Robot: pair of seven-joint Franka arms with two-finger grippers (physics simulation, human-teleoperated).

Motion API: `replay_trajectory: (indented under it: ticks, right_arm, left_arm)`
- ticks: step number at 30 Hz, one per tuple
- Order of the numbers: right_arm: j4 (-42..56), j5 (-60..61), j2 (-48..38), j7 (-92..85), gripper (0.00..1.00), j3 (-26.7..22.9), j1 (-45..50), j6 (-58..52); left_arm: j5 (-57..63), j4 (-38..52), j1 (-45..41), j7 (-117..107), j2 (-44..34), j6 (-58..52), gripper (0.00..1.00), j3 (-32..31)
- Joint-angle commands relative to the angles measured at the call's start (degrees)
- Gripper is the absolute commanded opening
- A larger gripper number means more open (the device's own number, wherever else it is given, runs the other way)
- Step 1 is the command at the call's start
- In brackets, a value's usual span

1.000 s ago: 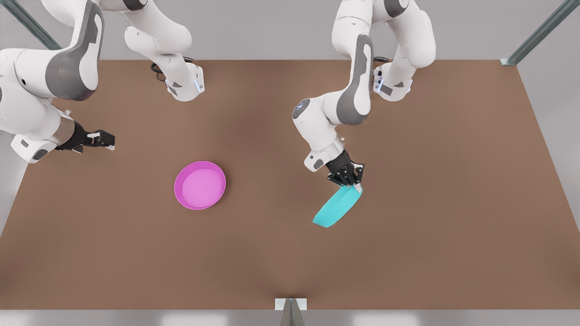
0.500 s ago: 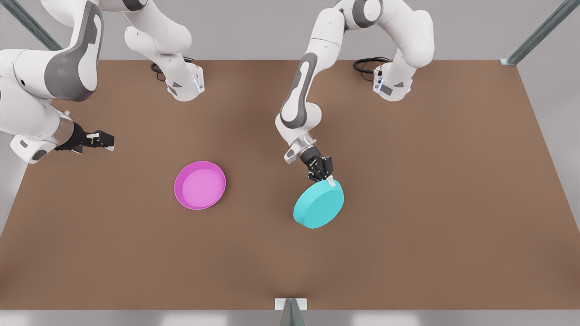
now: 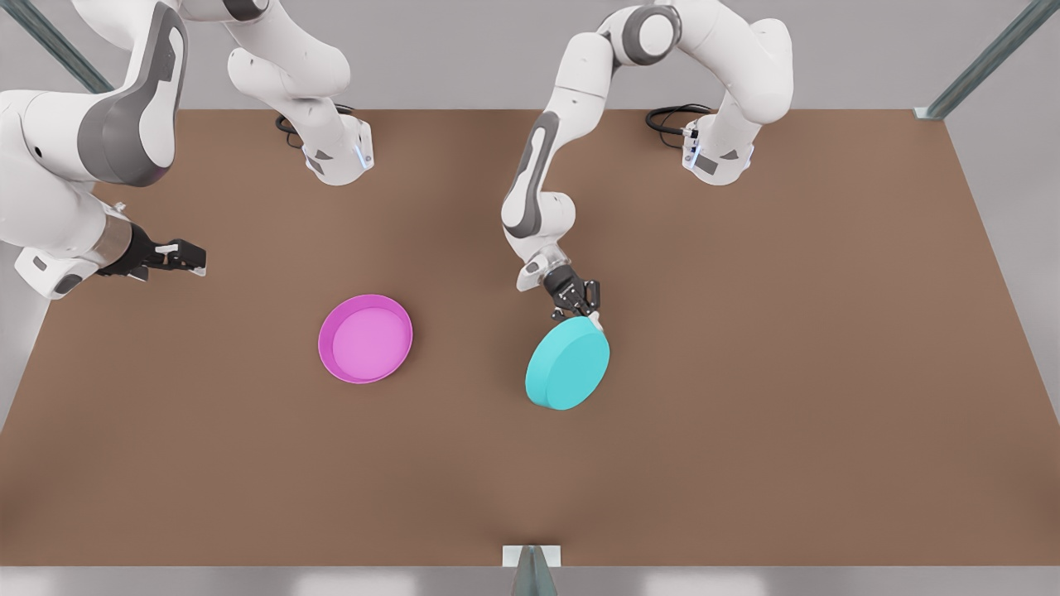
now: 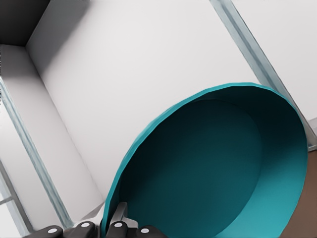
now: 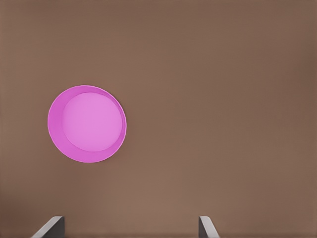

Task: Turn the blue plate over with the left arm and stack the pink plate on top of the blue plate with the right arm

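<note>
The left pincer (image 4: 110, 229) pinches the blue plate (image 4: 208, 168) by its rim.

Setting: simulated robot test cell, lab-like.
Work surface: bare brown table (image 3: 795, 348).
Surround: plain grey walls, metal frame struts (image 3: 985, 62) at the corners.
Fixtures: two white arm bases bolted at the table's far edge, black cables (image 3: 667, 120) beside one.

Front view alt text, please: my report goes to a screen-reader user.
The left gripper is shut on the rim of the blue plate, holding it tilted, underside up, over the brown table. The pink plate lies upright toward the front view's left, apart from the right gripper.
</note>
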Motion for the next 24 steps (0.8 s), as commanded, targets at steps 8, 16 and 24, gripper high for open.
replay_trajectory:
  ticks: [8,16,24]
  right_arm:
    - [0.06,0.29,-0.50,-0.30,1.00,0.24,0.45,-0.27]
    - [-0.12,0.73,-0.15,-0.38,1.00,-0.02,-0.43,-0.18]
    - [-0.12,0.82,0.29,-1.09,1.00,0.07,-1.13,-0.09]
  left_arm:
    - [0.01,0.05,-0.36,-29.16,1.26,-2.38,0.21,-2.00]
    - [-0.16,0.05,-0.89,-28.81,1.08,-2.82,0.47,-2.52]
    - [-7.10,-0.22,-6.60,-26.61,-0.24,-8.71,0.56,-4.54]
